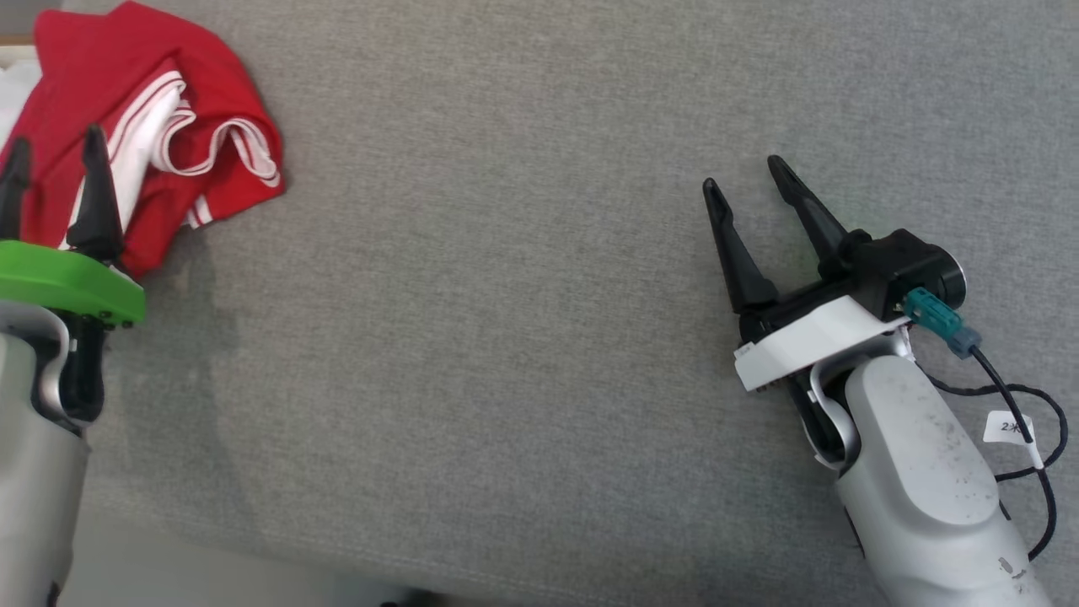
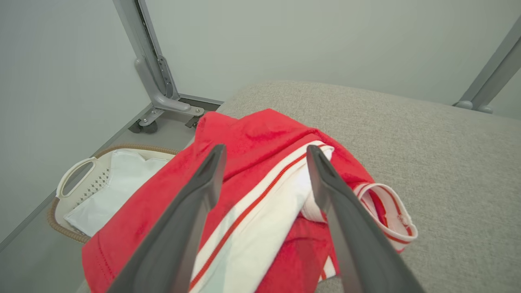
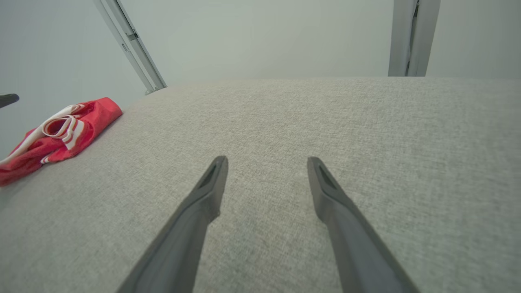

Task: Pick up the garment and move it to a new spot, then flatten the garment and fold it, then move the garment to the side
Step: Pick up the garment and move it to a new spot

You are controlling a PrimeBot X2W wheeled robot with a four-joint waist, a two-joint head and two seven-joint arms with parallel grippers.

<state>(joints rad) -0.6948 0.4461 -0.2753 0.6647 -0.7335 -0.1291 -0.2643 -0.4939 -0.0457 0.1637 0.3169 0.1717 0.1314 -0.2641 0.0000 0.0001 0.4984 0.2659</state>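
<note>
- The crumpled red and white garment point(image 1: 211, 101) lies at the far left corner of the grey tabletop point(image 1: 506, 337).
- The left hand point(image 1: 55, 142), fingers apart, is over the garment; perhaps it touches it.
- The right hand point(image 1: 743, 174), fingers also apart, is far to the right.

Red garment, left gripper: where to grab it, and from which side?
Probably the raised white, red-striped fold in the middle of the red garment. It is the tallest ridge of the crumpled heap, and the open left gripper brackets it. Reach in nearly level from the robot's side, because the garment's left part seems to overhang the padded table above a basket.
</note>
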